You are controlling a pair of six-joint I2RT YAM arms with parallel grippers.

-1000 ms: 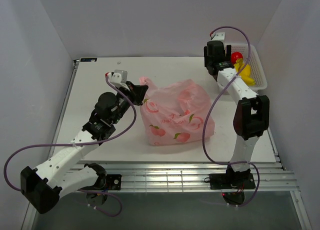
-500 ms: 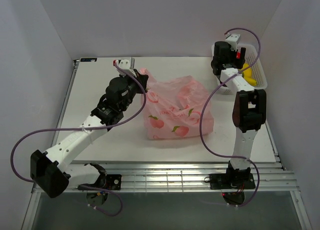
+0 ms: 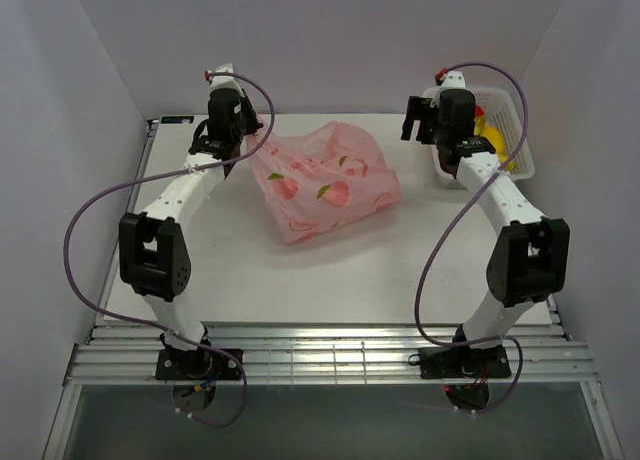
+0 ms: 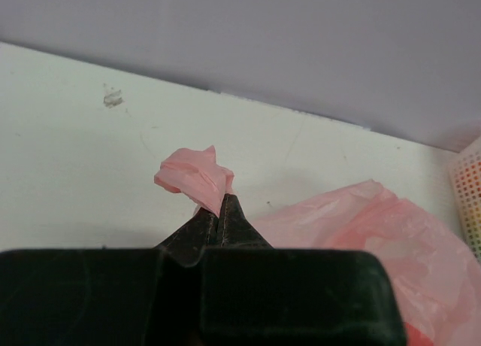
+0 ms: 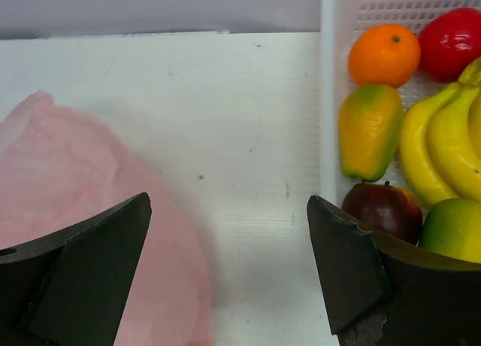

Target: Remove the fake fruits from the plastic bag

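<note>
The fingers (image 4: pixel 242 232) of our left gripper (image 4: pixel 220 213) were pinched tight on a twisted pink handle (image 4: pixel 197 179) of the plastic bag (image 3: pixel 325 185). We could read that grip only from the left wrist; from above, the arm's own wrist hid it. Our right gripper (image 5: pixel 227 209) hung with its jaws spread wide and nothing between them, over bare table (image 5: pixel 248 135) between the bag and the white basket (image 5: pixel 331 98).

Only the right wrist showed the fake fruits (image 5: pixel 368 132) plainly. An orange round fruit (image 5: pixel 384 55), a red round fruit (image 5: pixel 451 41), yellow bananas (image 5: pixel 432 147) and others lay in the basket at the far right corner. The top view gave just some yellow and a bit of red there.

The bag lay crumpled mid-table. It was translucent pink, printed with peaches and green leaves, and its left end was drawn up to the left gripper. We could not tell whether it held anything.
</note>
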